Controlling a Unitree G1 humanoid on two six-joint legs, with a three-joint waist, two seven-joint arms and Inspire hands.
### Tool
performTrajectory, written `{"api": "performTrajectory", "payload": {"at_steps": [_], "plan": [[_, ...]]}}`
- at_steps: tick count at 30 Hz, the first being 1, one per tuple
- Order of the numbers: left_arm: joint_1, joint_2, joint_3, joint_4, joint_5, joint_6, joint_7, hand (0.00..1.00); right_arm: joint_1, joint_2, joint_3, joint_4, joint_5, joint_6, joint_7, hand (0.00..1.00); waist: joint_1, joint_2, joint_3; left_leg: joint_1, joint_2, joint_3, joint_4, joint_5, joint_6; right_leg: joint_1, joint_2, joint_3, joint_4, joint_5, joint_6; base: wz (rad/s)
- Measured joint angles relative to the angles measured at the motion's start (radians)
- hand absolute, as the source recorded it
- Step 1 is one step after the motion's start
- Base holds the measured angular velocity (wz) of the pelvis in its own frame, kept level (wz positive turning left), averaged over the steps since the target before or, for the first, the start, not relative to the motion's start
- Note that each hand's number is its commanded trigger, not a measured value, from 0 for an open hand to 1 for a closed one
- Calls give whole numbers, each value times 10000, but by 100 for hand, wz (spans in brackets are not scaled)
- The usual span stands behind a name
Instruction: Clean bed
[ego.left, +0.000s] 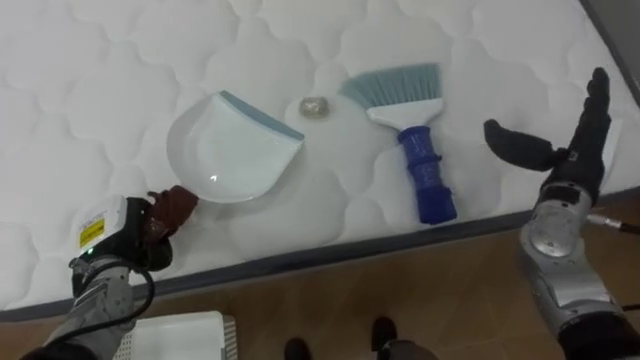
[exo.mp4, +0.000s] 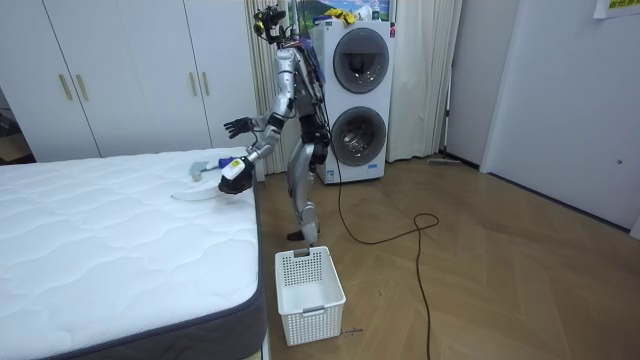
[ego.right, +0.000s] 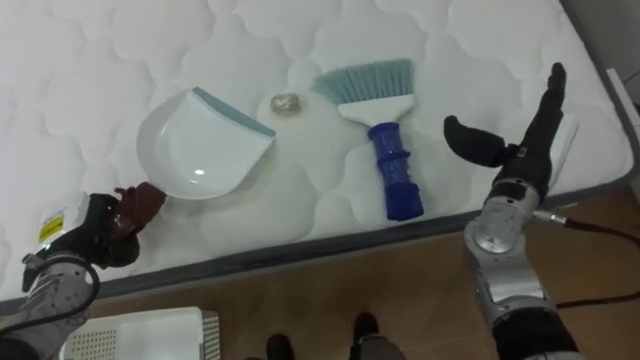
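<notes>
**Two tools and one scrap on a white mattress**

One scrap (ego.left: 315, 106) – a small crumpled, greyish wad – lies on the quilted white mattress (ego.left: 100, 80), between a dustpan (ego.left: 225, 150) on its left and a hand brush (ego.left: 414, 135) on its right. The dustpan is white with a blue-grey lip, and that lip faces the scrap from just beside it. Its brown handle (ego.left: 178, 207) points toward the near edge of the bed, where the robot's left hand (ego.left: 135, 235) has its fingers curled tightly round it. The brush lies flat, pale teal bristles toward the far side and blue handle toward the near edge, untouched. To its right, apart from it, the robot's right hand (ego.left: 560, 150) hovers over the mattress – fingers (ego.left: 597, 100) straight and raised, thumb spread wide, holding nothing. The room view shows the robot standing at the side of the bed near its corner, leaning slightly forward. A white slatted basket (exo.mp4: 308, 290) sits on the wooden floor beside the bed, and two stacked washing machines (exo.mp4: 357, 100) stand behind the robot.
</notes>
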Motion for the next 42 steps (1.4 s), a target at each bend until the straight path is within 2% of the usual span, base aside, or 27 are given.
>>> {"api": "performTrajectory", "payload": {"at_steps": [2, 4, 7, 10, 17, 23, 25, 29, 36, 42], "plan": [[-3, 9, -53, 2, 0, -53, -31, 100, -9, -19, 309, 267, -4, -13, 119, 0, 55, -4, 6, -10, 0, -13, 0, 0, 0, -10, -1, -9, 6, 0, 0, 2], [-174, 8, -65, 10, -5, -98, -150, 100, -15, -26, 632, 689, -3, -17, 389, 0, 134, 1, 79, -56, 1, -78, 8, 0, 0, -18, -19, -128, 0, -3, -5, 7], [-337, 10, -67, 6, -13, -248, -216, 100, -20, -36, 917, 880, 0, -17, 773, 0, 250, 17, 123, -293, 20, -141, 103, 0, -1, -179, -38, -241, 9, -9, -17, 9], [-471, 8, -95, -2, -1, -297, -233, 100, -74, -37, 1039, 1238, -7, -28, 1034, 0, 453, 13, 174, -354, 48, -140, 146, -1, -1, -208, -22, -261, 13, -5, -23, 1], [-688, 20, -259, 41, -59, -299, -236, 100, -290, -68, 1303, 1668, -12, -16, 1409, 0, 632, 110, 277, -603, 113, -128, 370, -4, -4, -364, -17, -291, 92, 5, -39, 1], [-751, 22, -260, 54, -101, -268, -339, 100, -439, -101, 1306, 1914, -15, 5, 1895, 0, 722, 125, 285, -610, 129, -131, 370, -14, -6, -367, -19, -407, 99, 23, -68, 0], [-761, 21, -260, 62, -101, -270, -404, 100, -481, -124, 1308, 1925, -21, 6, 2078, 0, 770, 174, 314, -613, 164, -140, 367, -136, -14, -376, -14, -511, 98, 36, -90, 0], [-803, 26, -271, 43, -94, -270, -467, 100, -662, -119, 1389, 2157, -19, 7, 2362, 0, 798, 197, 327, -751, 183, -149, 491, -159, 1, -503, -22, -521, 197, 44, -100, 0], [-961, 31, -280, 38, -94, -196, -713, 100, -1176, -132, 1693, 3148, 93, 16, 3076, 0, 806, 344, 413, -801, 170, -146, 535, -165, 2, -607, -126, -540, 357, 47, -109, 0], [-1026, 42, -407, 46, -89, -168, -754, 100, -1437, -163, 1688, 3616, 132, 5, 3285, 0, 785, 355, 415, -791, 114, -162, 543, -159, 12, -588, -221, -821, 415, 45, -115, 1]]}}
